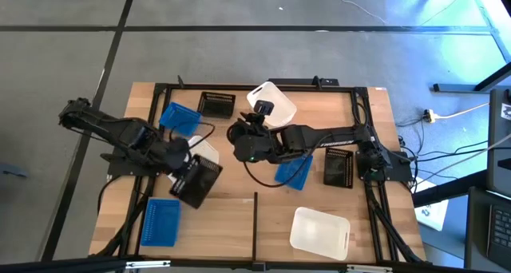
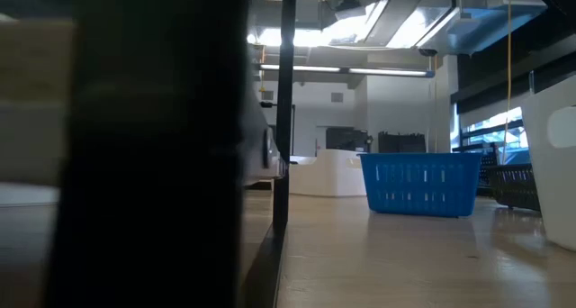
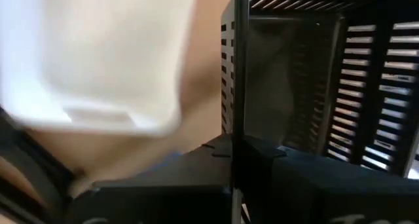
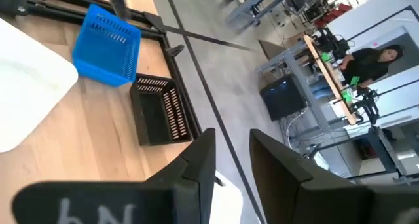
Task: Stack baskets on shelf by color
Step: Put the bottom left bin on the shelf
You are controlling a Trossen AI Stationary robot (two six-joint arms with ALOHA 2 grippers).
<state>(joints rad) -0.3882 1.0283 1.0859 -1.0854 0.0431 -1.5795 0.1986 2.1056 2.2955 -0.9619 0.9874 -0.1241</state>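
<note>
The shelf [image 1: 239, 201] is a light plank board with black rails. My left gripper [image 1: 190, 171] [image 3: 239, 152] is shut on a black slotted basket [image 1: 197, 183], near the board's left middle. A white basket [image 1: 206, 150] [image 3: 98, 54] sits just beyond it. My right gripper [image 1: 259, 120] [image 4: 232, 160] is open at the far middle, over a white basket [image 1: 275, 104]. Other baskets rest on their bottoms: blue [image 1: 180, 117] [image 4: 108, 44], black [image 1: 215, 104] [image 4: 157, 109], blue [image 1: 294, 171], black [image 1: 339, 166], blue [image 1: 160, 222], white [image 1: 319, 231]. My left gripper holds the black basket by one side wall's rim [image 3: 234, 60], one finger inside and one outside. The basket sits turned and tilted in the hold; I cannot tell whether it is clear of the board. My right gripper: a bit of white [image 4: 226, 183] shows between its fingers; whether they touch it, I cannot tell.
Black rails [image 1: 255, 225] run along the board's edges and down its near middle. Cables and stands lie on the floor to the right. In the low view a dark shape [image 2: 153, 146] blocks the left half; a blue basket [image 2: 421, 184] stands beyond. A person [image 4: 376, 60] sits far off.
</note>
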